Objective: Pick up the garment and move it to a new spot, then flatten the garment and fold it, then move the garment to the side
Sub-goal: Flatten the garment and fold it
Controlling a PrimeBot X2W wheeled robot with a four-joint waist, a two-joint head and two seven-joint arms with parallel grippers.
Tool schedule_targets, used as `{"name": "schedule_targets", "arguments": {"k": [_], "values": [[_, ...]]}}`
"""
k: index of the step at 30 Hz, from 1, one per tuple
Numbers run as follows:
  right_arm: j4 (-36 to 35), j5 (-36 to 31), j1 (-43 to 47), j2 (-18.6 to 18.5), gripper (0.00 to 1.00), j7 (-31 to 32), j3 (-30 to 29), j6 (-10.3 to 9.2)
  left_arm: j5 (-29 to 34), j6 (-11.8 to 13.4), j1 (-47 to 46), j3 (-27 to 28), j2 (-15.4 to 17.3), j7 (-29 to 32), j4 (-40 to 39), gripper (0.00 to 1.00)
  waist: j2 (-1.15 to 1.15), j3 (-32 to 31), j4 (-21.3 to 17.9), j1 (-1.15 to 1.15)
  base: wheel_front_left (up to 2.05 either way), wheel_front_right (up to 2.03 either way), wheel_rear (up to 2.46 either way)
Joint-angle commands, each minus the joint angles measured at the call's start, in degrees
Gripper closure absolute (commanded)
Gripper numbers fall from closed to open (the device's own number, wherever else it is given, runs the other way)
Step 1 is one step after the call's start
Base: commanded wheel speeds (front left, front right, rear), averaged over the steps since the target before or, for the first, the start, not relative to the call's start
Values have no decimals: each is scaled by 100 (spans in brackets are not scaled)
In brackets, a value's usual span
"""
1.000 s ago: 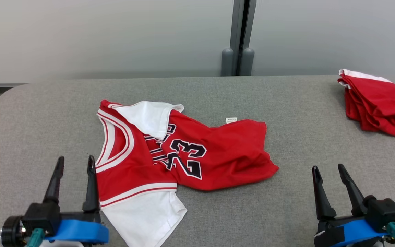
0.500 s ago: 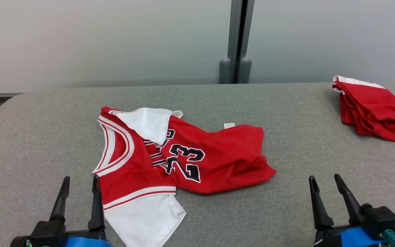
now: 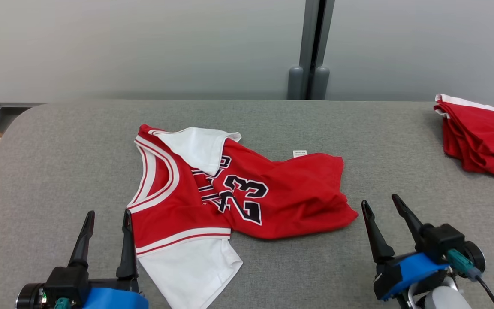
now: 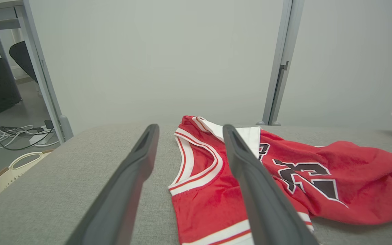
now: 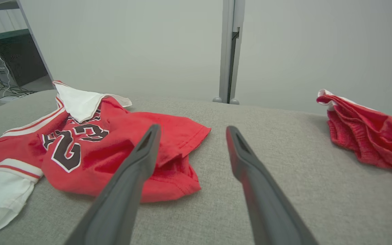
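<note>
Grey worktop [image 3: 58, 141] is carrying everything. The garment [image 3: 290, 197], a red jersey numbered 23 with white trim, is lying crumpled near the worktop's middle: body twisted, one white sleeve flipped over the chest, the other trailing toward the near edge. A second red cloth pile [image 3: 483, 137] is sitting well apart at the far right.

Left gripper [image 3: 108, 212] is hovering just beside the jersey's neckline edge, fingers spread, gripping nothing. Right gripper [image 3: 379, 199] is hovering just beside the hem corner, fingers likewise spread and empty. A small white label [image 3: 299, 153] is poking out at the far hem.

Judgement: pick-up not yet begun. Risks:
- Fabric is lying in overlapping layers, so a pinch may be catching one layer only, leaving the twist locked in on lifting.
- Thin cloth flat on the worktop: fingers may be closing on nothing.
- Moving it rightward may be crowding the red pile.
</note>
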Motion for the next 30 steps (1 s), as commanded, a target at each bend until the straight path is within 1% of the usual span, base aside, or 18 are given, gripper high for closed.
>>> {"name": "schedule_targets", "arguments": {"k": [1,7,12,19,20,21,22,26,30], "values": [[210,-13,-180,-83,0,16,70,2,-3,-28,-131,-27,-4,-26,19,0,0,55,82,0,0,0,0],[1391,-4,-816,-266,0,51,260,3,-54,-43,-316,-171,-15,-26,70,0,0,219,376,0,0,0,0],[2341,21,-1282,-344,0,15,354,3,-97,-64,-483,-283,-21,-26,112,0,0,404,614,0,0,0,0],[3468,70,-1720,-280,0,9,588,3,-143,-78,-623,-362,-25,-26,168,0,0,554,788,0,0,0,0],[3579,132,-1751,-242,40,15,621,3,-144,-73,-625,-367,-26,-26,171,0,0,558,793,0,0,0,0],[3681,189,-1757,-201,98,23,689,3,-150,-60,-620,-365,-26,-26,174,0,0,555,787,0,0,0,0],[3752,258,-1752,-160,100,21,762,5,-161,-42,-607,-366,-26,-26,177,0,0,547,768,0,0,0,0],[3674,562,-1745,-162,100,-8,925,6,-209,4,-529,-364,-25,-26,209,0,0,464,606,0,0,0,0],[3089,822,-1494,-184,100,-23,1060,3,-247,6,-497,-375,-25,-26,221,0,0,357,400,0,0,0,0]]}}
